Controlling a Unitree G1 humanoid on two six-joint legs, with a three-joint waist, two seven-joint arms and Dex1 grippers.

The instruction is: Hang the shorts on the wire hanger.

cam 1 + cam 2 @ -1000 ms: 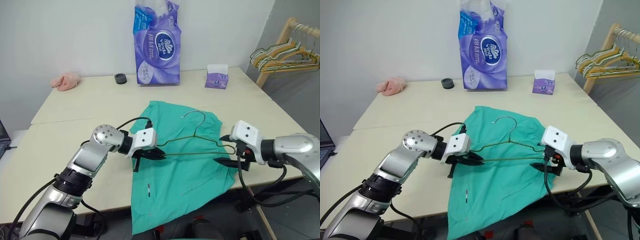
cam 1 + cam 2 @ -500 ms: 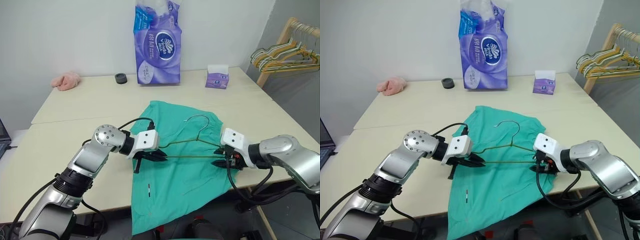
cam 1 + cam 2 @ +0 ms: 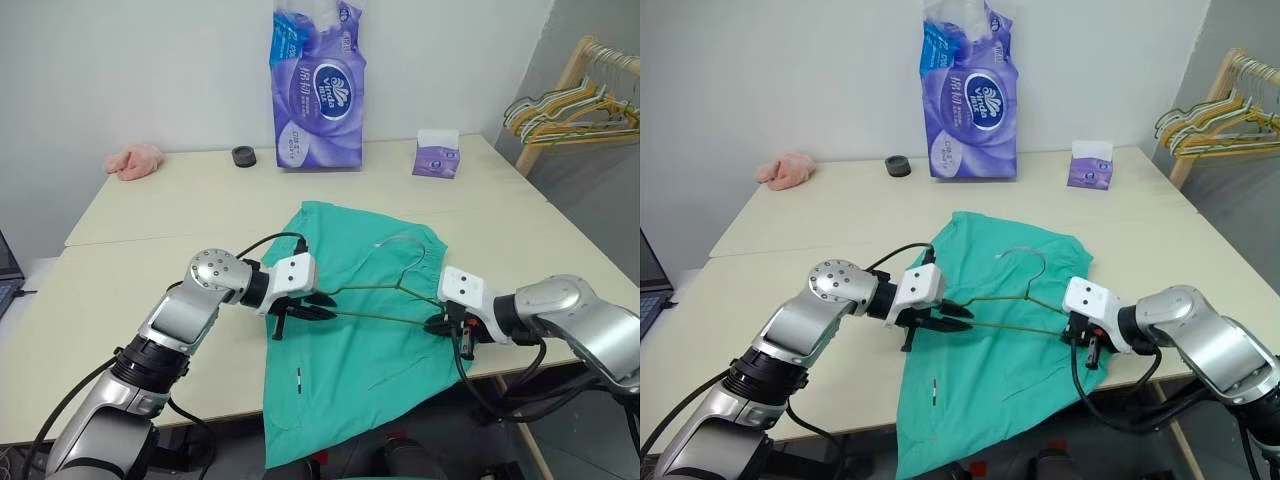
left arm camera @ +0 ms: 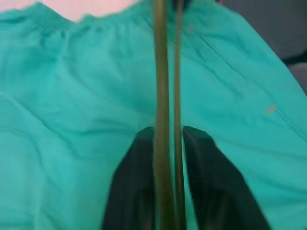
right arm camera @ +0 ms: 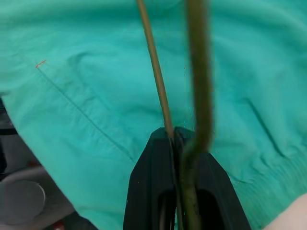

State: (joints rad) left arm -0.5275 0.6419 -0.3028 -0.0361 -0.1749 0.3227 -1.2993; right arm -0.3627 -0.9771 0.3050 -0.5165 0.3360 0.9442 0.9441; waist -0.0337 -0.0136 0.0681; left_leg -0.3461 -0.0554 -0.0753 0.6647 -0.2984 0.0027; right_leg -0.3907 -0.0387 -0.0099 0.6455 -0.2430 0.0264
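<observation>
The teal-green shorts (image 3: pixel 360 340) lie flat on the table (image 3: pixel 130 290), with one leg hanging over the front edge. Just above them is the wire hanger (image 3: pixel 385 290), its hook (image 3: pixel 400 240) pointing to the far side. My right gripper (image 3: pixel 437 325) is shut on the hanger's right corner; in the right wrist view the wire (image 5: pixel 199 72) is pinched between the black fingers (image 5: pixel 153 182). My left gripper (image 3: pixel 318 306) is at the hanger's left corner. Its fingers (image 4: pixel 139 182) stand slightly apart, open, with the two wires (image 4: pixel 160 96) running between them.
A tall purple tissue pack (image 3: pixel 318 85), a small purple tissue box (image 3: pixel 436 155), a black ring (image 3: pixel 241 156) and a pink cloth (image 3: pixel 132 160) sit along the back of the table. A wooden rack with several hangers (image 3: pixel 570 105) stands off the right side.
My right gripper closed on the hanger's right corner and sank a little, so that end dropped lower. My left gripper's fingers parted around the wire. The left arm stayed in place.
</observation>
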